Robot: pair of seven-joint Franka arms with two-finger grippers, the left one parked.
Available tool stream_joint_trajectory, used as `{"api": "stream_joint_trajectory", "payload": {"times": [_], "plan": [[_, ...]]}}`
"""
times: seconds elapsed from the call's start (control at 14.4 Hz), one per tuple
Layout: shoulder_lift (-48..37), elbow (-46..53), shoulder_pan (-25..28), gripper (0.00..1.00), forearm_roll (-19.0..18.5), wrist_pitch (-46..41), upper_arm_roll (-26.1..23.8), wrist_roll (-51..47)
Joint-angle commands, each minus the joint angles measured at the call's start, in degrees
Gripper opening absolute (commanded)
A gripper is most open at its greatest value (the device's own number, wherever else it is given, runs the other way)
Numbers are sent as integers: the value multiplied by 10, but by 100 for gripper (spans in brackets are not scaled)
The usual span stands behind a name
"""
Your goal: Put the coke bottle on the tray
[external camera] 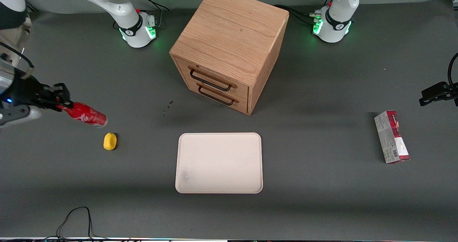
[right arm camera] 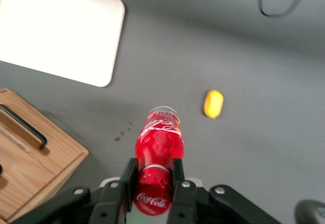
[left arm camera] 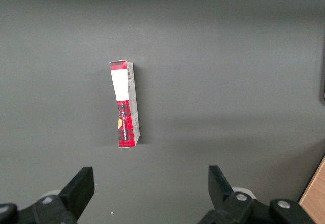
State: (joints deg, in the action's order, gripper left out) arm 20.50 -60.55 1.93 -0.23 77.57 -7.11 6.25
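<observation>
My gripper is shut on the cap end of the small red coke bottle and holds it tilted above the table at the working arm's end. In the right wrist view the gripper clamps the bottle below its red cap, with the bottle's base pointing away. The cream tray lies flat on the table in front of the drawer cabinet, well apart from the bottle; its corner shows in the right wrist view.
A yellow rounded lump lies on the table just below the held bottle, nearer the front camera. The wooden drawer cabinet stands mid-table. A red-and-grey carton lies toward the parked arm's end. A black cable loops at the front edge.
</observation>
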Motion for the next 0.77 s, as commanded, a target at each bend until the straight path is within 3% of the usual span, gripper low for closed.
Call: {"api": "stream_joint_trajectory", "payload": {"times": [0.0,0.14,0.35,0.7], "plan": [[80,114,48,0,-30,-14,-5,-24],[96,132,98,0,-55,-9,-5,-67],[106,132,155,0,-58,6,-5,-138],[139,131,183,0,-58,57,-6,-151]]}}
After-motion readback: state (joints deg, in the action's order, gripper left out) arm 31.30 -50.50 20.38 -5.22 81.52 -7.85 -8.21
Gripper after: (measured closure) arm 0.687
